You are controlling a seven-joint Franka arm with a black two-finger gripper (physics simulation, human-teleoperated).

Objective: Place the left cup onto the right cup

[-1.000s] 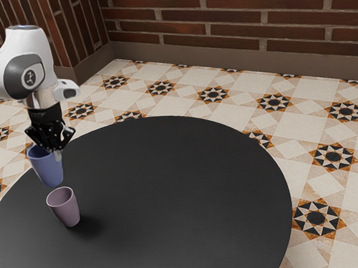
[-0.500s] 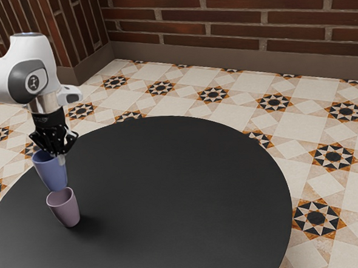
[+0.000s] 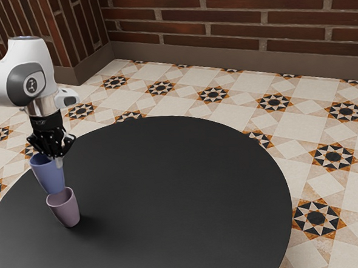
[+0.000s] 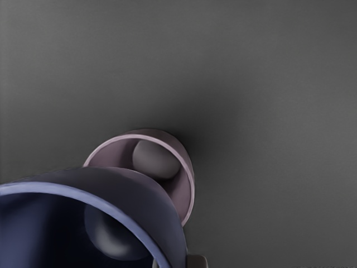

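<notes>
1. While I hang over the black round table [image 3: 188, 188] near its edge at the exterior view's left, my gripper [image 3: 51, 159] pinches the rim of the blue cup [image 3: 46, 175], fingers close together.
2. The blue cup hangs roughly upright, its base at the mouth of the mauve cup [image 3: 64, 209], which stands on the table.
3. Seen from my wrist, the blue cup [image 4: 139, 206] covers part of the mauve cup [image 4: 187, 167], off centre; whether they touch, I cannot tell.

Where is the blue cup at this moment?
At the exterior view's left, near the edge of the black table, the blue cup hangs in the gripper, its base at the rim of the mauve cup.
</notes>
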